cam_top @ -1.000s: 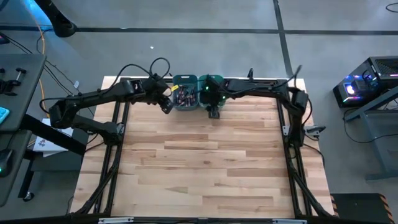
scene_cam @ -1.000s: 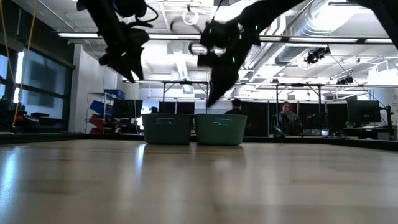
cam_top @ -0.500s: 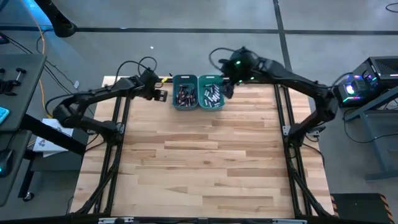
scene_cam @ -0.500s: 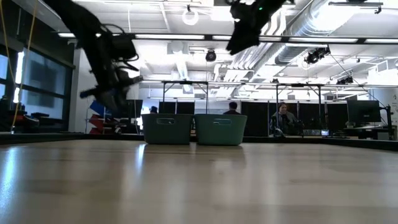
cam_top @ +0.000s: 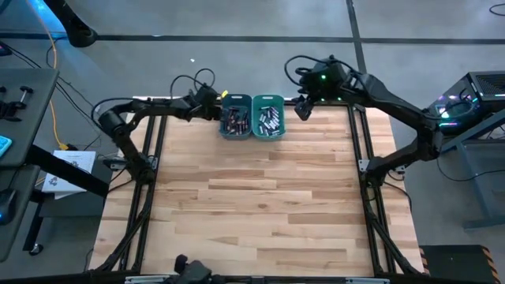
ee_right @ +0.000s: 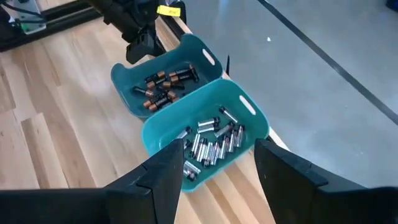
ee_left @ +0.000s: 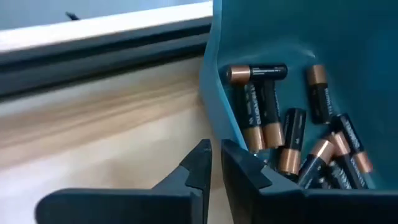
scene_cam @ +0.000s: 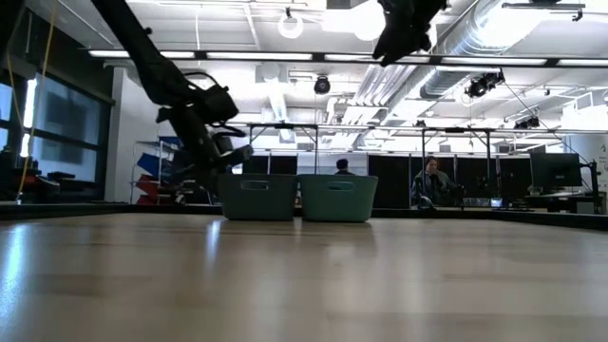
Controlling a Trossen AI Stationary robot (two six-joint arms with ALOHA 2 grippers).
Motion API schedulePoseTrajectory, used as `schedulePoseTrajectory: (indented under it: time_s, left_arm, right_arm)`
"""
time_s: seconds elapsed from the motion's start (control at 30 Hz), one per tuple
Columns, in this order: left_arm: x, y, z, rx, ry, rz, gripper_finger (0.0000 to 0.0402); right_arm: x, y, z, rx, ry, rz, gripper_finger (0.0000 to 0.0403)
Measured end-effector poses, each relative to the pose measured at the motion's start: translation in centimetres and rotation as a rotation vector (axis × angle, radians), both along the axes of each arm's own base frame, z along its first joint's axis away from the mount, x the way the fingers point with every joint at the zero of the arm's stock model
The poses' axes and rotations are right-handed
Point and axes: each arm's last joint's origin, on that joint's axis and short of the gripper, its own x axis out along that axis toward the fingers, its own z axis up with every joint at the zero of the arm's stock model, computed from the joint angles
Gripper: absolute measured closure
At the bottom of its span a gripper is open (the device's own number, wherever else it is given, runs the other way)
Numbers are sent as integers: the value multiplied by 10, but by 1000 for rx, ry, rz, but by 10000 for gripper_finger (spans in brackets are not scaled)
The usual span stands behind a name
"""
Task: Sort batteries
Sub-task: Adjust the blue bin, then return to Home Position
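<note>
Left gripper nearly closed, empty, at nine o'clock of dark-cell bin | right gripper open, empty, raised at three o'clock of silver-cell bin | batteries separated by type, so sorting looks finished.

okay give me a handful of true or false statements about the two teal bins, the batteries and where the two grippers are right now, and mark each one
1. The two bins sit side by side at the table's far edge. True: the left bin touches the right bin.
2. The silvery batteries lie in the left bin. False: they are in the right bin; the left one holds the dark, copper-tipped batteries.
3. The left gripper is beside the left bin's outer wall. True.
4. The right gripper is shut on a battery. False: its fingers are spread, with nothing between them.
5. Loose batteries lie on the table. False: none show outside the bins.
</note>
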Motion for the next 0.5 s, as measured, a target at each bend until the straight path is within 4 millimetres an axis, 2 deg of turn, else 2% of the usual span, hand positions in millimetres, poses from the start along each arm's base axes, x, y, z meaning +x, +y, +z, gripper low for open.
schedulePoseTrajectory:
  time_s: [0.1, 0.23, 0.5]
  left_arm:
    - [11, 4, 3, 16, 2, -42, 378]
    - [16, 7, 16, 52, 17, -65, 386]
    - [-5, 5, 55, 118, 65, -52, 390]
  right_arm:
    - [-7, 3, 2, 12, 11, -20, 212]
    - [-14, 7, 4, 23, 25, -22, 212]
    - [-32, 10, 6, 70, 25, 53, 215]
